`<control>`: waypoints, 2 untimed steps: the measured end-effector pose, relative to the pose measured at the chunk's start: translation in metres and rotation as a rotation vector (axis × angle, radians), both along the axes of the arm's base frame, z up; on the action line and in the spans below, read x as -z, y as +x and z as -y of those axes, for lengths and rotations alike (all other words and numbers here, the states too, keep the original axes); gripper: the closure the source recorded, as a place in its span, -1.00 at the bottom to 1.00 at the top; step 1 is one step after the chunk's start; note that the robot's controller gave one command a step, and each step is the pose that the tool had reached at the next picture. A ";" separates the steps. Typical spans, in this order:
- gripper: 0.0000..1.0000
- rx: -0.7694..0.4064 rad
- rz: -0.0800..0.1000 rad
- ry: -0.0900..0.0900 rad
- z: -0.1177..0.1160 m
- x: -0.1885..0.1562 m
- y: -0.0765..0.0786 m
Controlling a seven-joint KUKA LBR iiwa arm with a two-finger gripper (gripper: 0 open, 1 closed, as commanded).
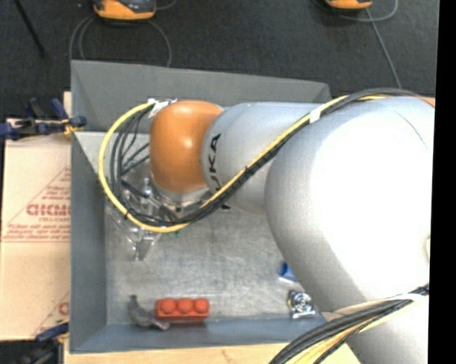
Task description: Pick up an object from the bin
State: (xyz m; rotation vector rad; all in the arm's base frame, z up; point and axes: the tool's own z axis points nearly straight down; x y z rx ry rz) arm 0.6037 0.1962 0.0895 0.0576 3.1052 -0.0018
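the arm [347,189] takes up most of the right half of the frame and reaches across to the left, so from here i'm working with a partly hidden floor. the bin [87,270] lies under it, its bare grey floor showing through the middle and lower left. the orange cover [181,146] on the wrist sits upper left of centre, ringed by cables, and the gripper [141,245] hangs below it, over bare floor in the left-middle of the frame; i can't make out whether it is spread or clenched, and i see nothing caught in it. the likeliest pick, as i judge it, is the red block [182,309] with three studs, lying flat along the bin's near wall at lower left, below and a little right of the gripper. a dull grey piece [143,315] lies just beside its left end, maybe touching it. i'd shift toward the block's middle, turn the wrist so the jaws close across its short width, and come down clear of that grey piece and of the wall. a small blue scrap [286,273] and a shiny metal piece [301,302] lie at lower right, close under the arm, and look harder to reach.
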 end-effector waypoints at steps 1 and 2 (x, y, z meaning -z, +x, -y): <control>1.00 0.001 -0.002 -0.001 0.000 0.000 0.000; 1.00 0.005 -0.027 0.000 0.003 -0.045 0.003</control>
